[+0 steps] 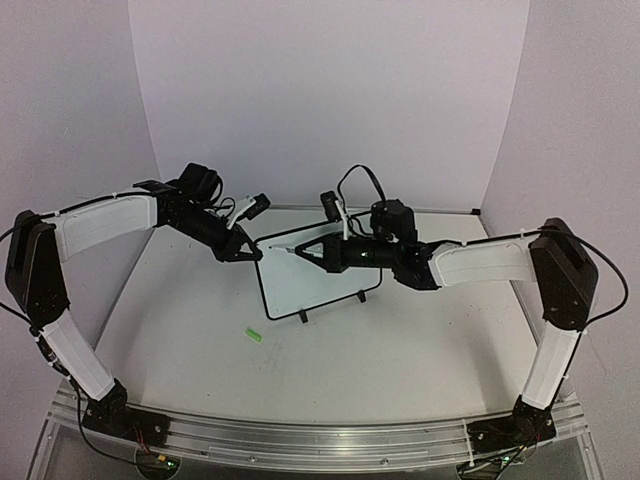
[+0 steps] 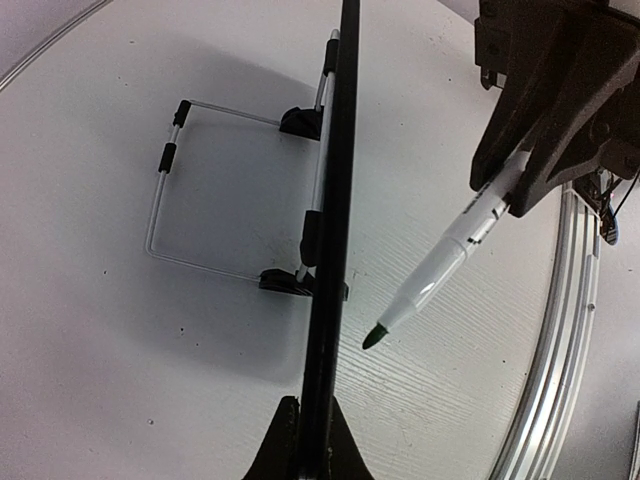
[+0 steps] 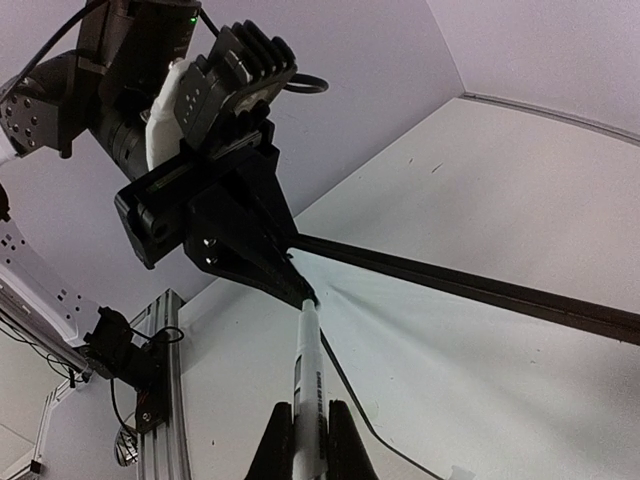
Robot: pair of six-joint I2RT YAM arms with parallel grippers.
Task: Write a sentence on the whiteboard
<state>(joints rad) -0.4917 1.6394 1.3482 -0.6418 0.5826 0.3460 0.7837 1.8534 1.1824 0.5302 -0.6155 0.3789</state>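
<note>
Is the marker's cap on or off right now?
Off. The marker shows a bare green tip in the left wrist view; a small green piece, likely its cap, lies on the table.

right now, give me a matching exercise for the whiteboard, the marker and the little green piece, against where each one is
Things:
1. whiteboard
2. marker
3. small green piece

Places:
a. lying loose on the table, in front of the board
b. standing upright, its edge clamped by the left gripper
c. held in the right gripper, green tip bare

Pairs: 1-b, 2-c, 3-a
</note>
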